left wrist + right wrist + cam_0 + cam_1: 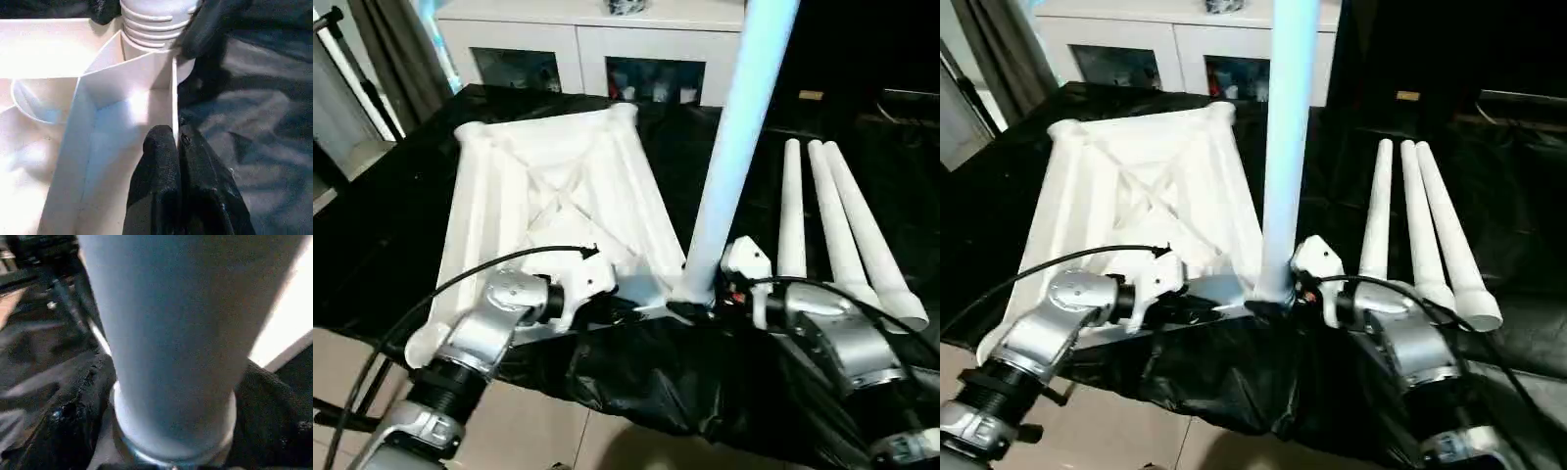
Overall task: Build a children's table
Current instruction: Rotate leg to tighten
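The white tabletop (548,186) lies upside down on a black-draped table, its ribbed underside up. One white leg (734,147) stands upright in the near right corner socket, and its ribbed end (146,27) sits down in that socket. My left gripper (177,147) is shut on a thin upright rib of the tabletop's near edge, just left of that corner. My right gripper (700,308) is at the foot of the standing leg (171,333), open, with a black finger on each side of it. Three more legs (847,225) lie side by side to the right.
Black cloth (636,382) covers the table and hangs over its near edge, with tiled floor below. A white glass-door cabinet (587,49) stands behind the table. A black cable loops over my left forearm (480,333).
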